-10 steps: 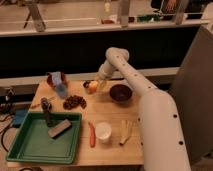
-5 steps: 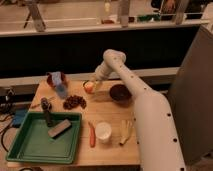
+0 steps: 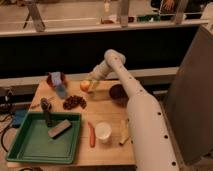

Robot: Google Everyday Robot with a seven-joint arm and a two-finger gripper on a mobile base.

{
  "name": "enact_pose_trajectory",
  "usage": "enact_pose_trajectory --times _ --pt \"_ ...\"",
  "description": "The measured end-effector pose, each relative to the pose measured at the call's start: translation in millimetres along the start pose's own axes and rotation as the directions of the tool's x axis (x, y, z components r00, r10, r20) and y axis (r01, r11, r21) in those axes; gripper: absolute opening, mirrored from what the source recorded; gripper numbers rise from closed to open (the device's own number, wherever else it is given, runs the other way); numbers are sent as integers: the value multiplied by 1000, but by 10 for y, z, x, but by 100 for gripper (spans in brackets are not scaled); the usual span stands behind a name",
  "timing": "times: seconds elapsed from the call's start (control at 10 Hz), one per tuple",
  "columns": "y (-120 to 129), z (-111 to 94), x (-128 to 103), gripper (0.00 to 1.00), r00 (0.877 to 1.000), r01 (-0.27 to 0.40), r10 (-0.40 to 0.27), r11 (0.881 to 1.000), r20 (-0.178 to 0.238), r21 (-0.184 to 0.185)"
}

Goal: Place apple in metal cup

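Observation:
The apple [image 3: 84,86], small, round and orange-yellow, is at the tip of my gripper [image 3: 90,86], just above the back of the wooden table [image 3: 107,112]. The gripper is shut on the apple and reaches in from the right. The metal cup [image 3: 46,104], small and dark, stands to the front left of the apple, at the back edge of the green tray [image 3: 30,145].
A blue object [image 3: 60,85] and a reddish bag [image 3: 51,78] stand left of the apple. Dark grapes [image 3: 74,102] lie in front of it. A purple bowl [image 3: 119,94], white cup [image 3: 103,131], carrot [image 3: 91,135] and yellowish piece [image 3: 123,132] are to the right and front. A grey block [image 3: 59,128] lies in the tray.
My gripper has moved a little to the left along the back of the table, and the apple has moved with it.

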Motion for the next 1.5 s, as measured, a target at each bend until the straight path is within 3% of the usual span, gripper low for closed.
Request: enact_pose_trajectory --times 0.2,0.5,0.6,0.9,1.2,1.3,1.5 --pt "-67 -41 -32 5 999 -9 8 1000 47 16" --pt "-176 -89 -98 5 997 -2 -2 999 77 48" --pt "-203 -82 -106 11 997 1 -5 998 76 62" --pt "-245 -129 -123 43 999 7 -13 989 45 145" --pt "-239 -180 -80 71 1000 -9 4 983 29 186" --pt "-238 -175 -73 78 1000 -15 11 982 23 187" --pt "-244 -166 -47 80 1000 -26 24 983 11 184"
